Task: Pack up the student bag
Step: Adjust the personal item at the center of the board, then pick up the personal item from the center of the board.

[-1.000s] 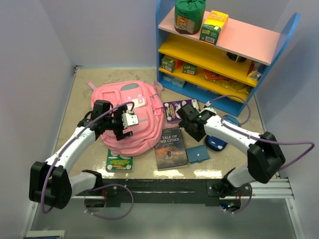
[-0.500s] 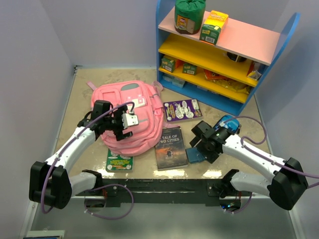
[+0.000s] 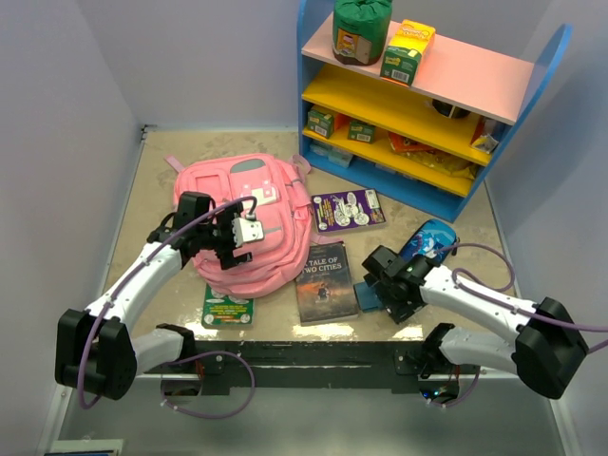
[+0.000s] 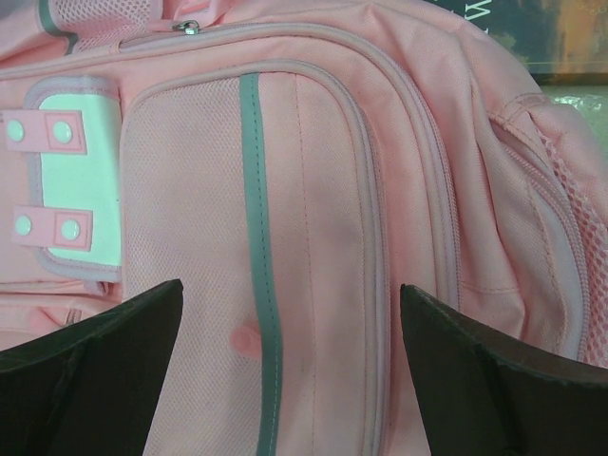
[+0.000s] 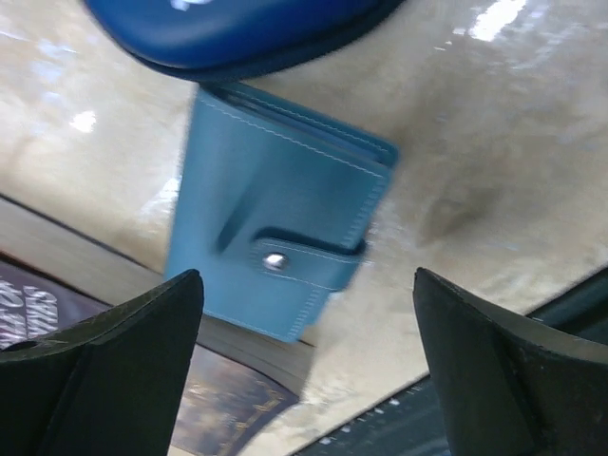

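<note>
The pink student bag lies flat at the left middle of the table, front pockets up. My left gripper hovers over its front, open and empty. In the left wrist view the jaws stand wide apart over the front pocket, beside the white patch. My right gripper is open and empty, low over a blue snap wallet near the front edge. In the right wrist view the wallet lies just ahead of the jaws.
The book "A Tale of Two Cities" lies left of the wallet, its edge close to it. A dark blue case sits right of it. A purple booklet and a green booklet lie nearby. A stocked shelf stands back right.
My right arm has swung from the purple booklet down toward the front edge and now sits over the blue wallet. My left arm has not moved.
</note>
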`<action>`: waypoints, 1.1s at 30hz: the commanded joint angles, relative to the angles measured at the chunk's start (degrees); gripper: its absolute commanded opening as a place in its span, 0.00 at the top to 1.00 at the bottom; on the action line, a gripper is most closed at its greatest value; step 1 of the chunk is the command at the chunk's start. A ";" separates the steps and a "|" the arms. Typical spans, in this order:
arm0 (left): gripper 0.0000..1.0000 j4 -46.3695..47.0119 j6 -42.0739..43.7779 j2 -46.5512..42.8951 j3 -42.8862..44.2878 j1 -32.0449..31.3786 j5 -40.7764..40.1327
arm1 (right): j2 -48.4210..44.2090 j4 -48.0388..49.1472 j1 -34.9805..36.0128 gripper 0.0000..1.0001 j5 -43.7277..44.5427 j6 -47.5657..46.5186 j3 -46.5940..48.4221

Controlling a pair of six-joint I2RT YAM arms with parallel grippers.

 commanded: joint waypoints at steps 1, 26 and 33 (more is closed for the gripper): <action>0.00 -0.39 1.36 -1.59 0.90 -0.24 1.33 | 2.33 6.51 0.12 0.05 6.10 5.12 1.31; 0.00 -0.14 1.62 -2.73 -0.07 -0.32 5.91 | 21.33 13.98 -0.15 0.14 4.79 -1.21 5.63; 0.00 5.23 5.57 0.34 -1.65 -0.32 -2.08 | 23.17 15.22 -0.15 0.35 4.52 -3.84 5.62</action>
